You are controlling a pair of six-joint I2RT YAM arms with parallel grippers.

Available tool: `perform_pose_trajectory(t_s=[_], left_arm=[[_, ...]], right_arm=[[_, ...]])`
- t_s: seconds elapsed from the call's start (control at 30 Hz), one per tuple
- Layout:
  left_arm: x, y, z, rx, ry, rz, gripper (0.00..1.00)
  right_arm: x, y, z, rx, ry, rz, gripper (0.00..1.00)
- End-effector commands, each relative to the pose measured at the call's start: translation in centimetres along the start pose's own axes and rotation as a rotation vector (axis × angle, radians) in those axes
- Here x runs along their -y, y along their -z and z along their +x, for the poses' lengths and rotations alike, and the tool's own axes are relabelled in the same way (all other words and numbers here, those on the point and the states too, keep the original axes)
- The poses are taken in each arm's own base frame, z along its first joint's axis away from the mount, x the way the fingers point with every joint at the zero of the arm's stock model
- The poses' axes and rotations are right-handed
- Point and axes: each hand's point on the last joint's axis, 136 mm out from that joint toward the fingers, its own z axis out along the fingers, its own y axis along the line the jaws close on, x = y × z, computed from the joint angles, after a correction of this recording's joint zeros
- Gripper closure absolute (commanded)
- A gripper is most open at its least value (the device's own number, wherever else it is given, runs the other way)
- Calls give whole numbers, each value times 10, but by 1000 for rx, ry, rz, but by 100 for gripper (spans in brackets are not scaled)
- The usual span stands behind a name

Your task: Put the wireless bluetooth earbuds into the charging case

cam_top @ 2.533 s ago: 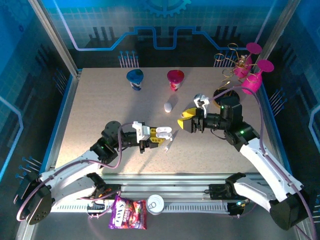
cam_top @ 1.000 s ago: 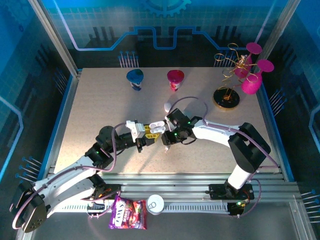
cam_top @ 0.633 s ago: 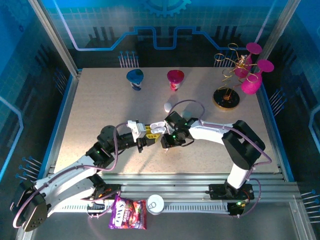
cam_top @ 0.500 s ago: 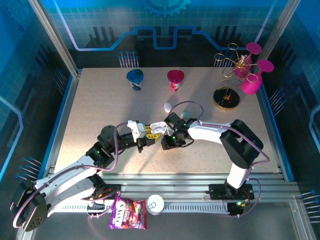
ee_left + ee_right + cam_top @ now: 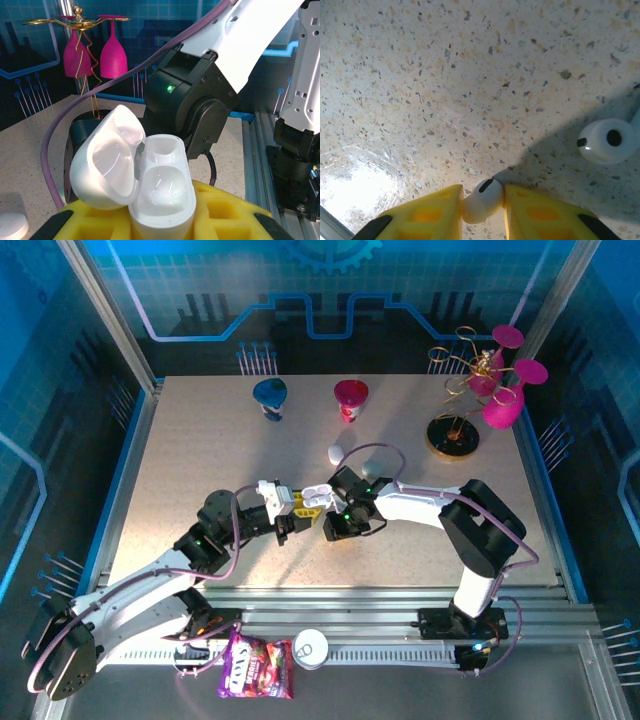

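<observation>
Right now the right gripper [image 5: 337, 531] is pinching an earbud [image 5: 481, 200] between its yellow pads [image 5: 435, 212]. The jaws are standing nearly closed, with only the small white bud between them. It is hanging low over the speckled table [image 5: 470, 75], and I cannot tell whether it is clear of the surface or touching it. A second earbud [image 5: 606, 141] is lying on the table just beside, off toward the right edge of the wrist view.

The left gripper [image 5: 300, 505] is clamping the base of the charging case [image 5: 161, 195] and holding it upright. Its lid [image 5: 107, 167] is swinging open to one side, and two hollow sockets are showing, both seemingly empty. From above, the two grippers are sitting close together near the middle of the table.

In my judgement, the step in hand is carrying the bud to the case. Doing it well is probably asking for a clean lift and a wrist turn so the stem is pointing down into a socket. A slow descent on the side away from the lid should help too. The grip is catching only the rounded head, so the bud may twist or slip if it is pushed against the rim.
</observation>
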Motion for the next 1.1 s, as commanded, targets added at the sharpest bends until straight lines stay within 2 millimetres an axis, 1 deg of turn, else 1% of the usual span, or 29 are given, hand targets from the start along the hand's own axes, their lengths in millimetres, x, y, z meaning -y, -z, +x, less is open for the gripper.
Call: perform_pose_trajectory(t_s=[0.0,0.17,0.3,0.4,0.6,0.7,0.8,0.9,1.07], left_arm=[[4,0,-11,32,-35,17,100],[4,0,-11,31,-34,16,100],[4,0,-10,28,-35,13,100],[2,0,-10,26,-36,8,100],[0,-1,-8,22,-29,-4,100],[-3,-1,-6,17,-20,-25,100],[-9,-1,-3,5,-2,-51,100],[-13,-4,3,-13,28,-68,100],[-23,-12,18,-59,98,-100,100]], right_arm=[[0,-6,6,-37,2,20,75],[1,-10,6,-44,3,25,74],[1,-7,5,-36,11,28,77],[1,0,4,-20,24,36,78],[6,21,-2,50,42,82,80],[13,36,-6,103,35,107,80],[24,57,-12,174,35,148,80],[35,83,-18,263,63,214,80],[36,136,-32,434,151,288,80]])
